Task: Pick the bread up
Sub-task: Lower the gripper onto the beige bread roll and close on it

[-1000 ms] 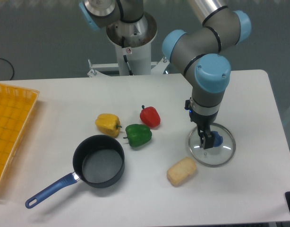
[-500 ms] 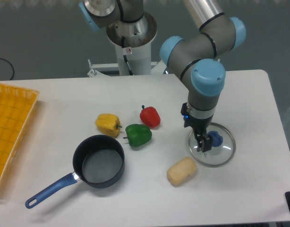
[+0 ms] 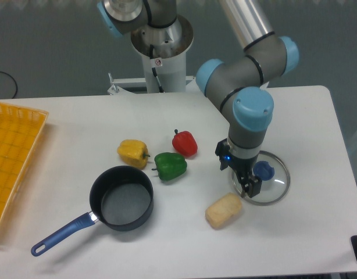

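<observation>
A: What colours are on the white surface point(image 3: 79, 122)?
B: A pale tan-yellow bread point(image 3: 223, 210), a red pepper point(image 3: 185, 143), a green pepper point(image 3: 170, 165) and a glossy yellow pepper point(image 3: 132, 152) with a green stem.
A: And the pan?
B: The pan point(image 3: 120, 197) is dark navy, nearly black inside, with a bright blue handle. The glass lid point(image 3: 266, 180) is clear with a blue knob.
A: The left edge?
B: An orange-yellow basket point(image 3: 13, 157) with a grid pattern.
A: The arm?
B: Grey with light blue caps; the gripper point(image 3: 248, 187) is black
</observation>
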Motion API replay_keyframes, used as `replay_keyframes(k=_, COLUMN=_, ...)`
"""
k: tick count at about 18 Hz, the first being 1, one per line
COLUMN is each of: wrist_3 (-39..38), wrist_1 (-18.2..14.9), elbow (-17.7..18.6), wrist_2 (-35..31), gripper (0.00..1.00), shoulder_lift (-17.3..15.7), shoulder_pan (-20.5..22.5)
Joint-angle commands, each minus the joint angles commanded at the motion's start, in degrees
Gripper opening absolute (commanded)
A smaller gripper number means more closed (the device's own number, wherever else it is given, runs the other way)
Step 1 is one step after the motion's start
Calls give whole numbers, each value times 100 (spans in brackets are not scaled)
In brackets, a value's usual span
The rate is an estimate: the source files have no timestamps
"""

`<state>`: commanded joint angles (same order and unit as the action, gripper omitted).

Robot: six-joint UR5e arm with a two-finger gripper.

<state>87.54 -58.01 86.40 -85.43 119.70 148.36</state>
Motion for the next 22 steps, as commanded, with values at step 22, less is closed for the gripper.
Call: replay_keyframes(k=22, wrist_3=-273, wrist_1=615, elbow=52, wrist_2=-167, gripper=90, shoulder_lift=686, shoulder_pan=-158)
